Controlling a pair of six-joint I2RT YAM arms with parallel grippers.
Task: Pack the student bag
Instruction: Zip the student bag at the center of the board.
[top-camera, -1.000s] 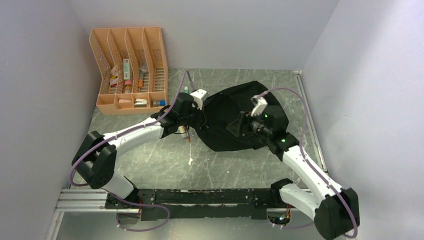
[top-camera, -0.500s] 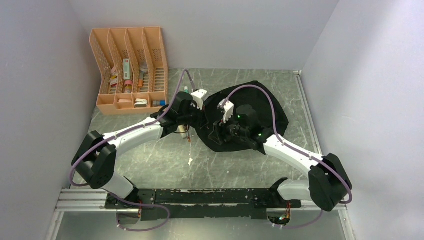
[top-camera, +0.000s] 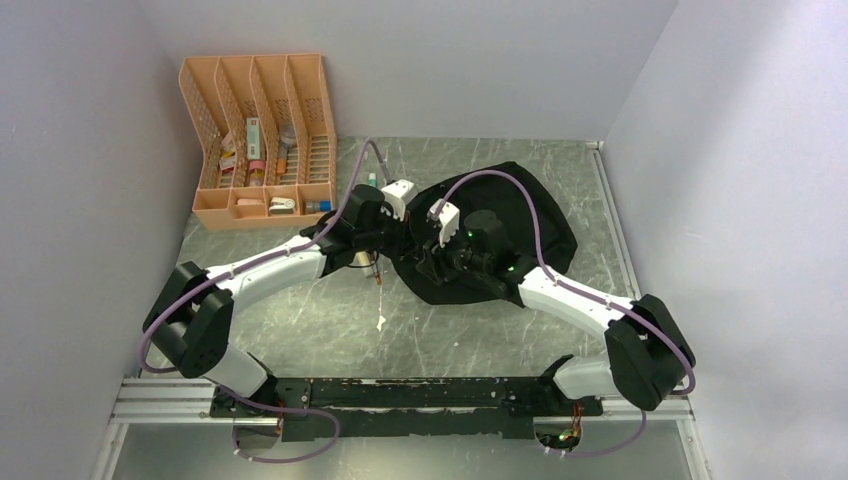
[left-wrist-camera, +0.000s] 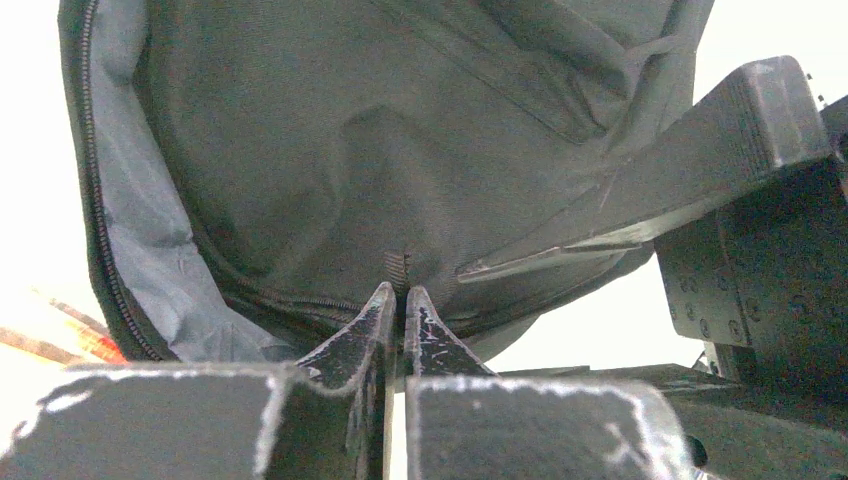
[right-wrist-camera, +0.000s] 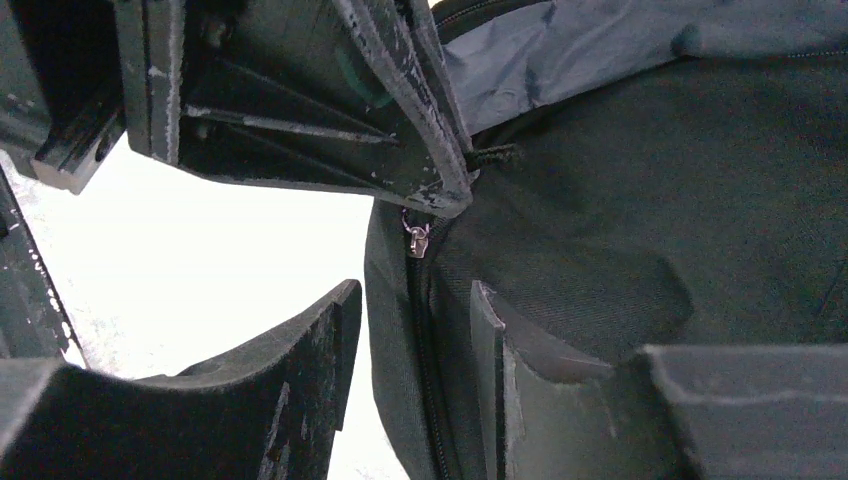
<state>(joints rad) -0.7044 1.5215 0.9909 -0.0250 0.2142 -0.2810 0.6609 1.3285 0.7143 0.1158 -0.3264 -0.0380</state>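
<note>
Beside left claw (left-wrist-camera: 396, 292), clamped on bag (top-camera: 530, 215) rim | right claw (right-wrist-camera: 412, 295) swung over, narrowed yet apart astride zip (right-wrist-camera: 424, 340) | zipping judged next

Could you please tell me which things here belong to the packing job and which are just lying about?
In the job: student bag; its zipper pull; left gripper, shut on the bag's edge; right gripper, open astride the zipper.

Lying about for now: orange desk organiser holding stationery; white scrap on the table.
</note>
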